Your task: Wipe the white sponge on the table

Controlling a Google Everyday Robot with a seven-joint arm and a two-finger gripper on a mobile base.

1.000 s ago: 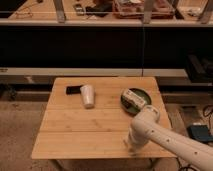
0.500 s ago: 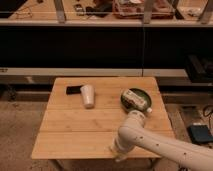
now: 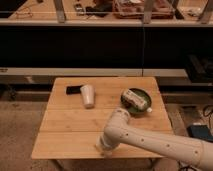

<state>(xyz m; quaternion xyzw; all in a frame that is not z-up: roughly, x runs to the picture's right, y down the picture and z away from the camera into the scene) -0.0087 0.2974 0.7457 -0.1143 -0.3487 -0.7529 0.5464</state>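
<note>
On the square light bamboo-coloured wooden table, a small flat black object is seen at ten o'clock. A tapered white cup stands just beside it at eleven. The pale gripper is held low at six o'clock, by the near edge; whether it is open or closed cannot be told. The small off-white sponge is not made out separately and is judged to be hidden beneath the gripper. A dark green bowl holding a white oblong packet is set at two o'clock. The wiping stroke is judged to be in hand. Next, steady downward pressure and a sweep over bare planks, clear of the cup, are called for.
</note>
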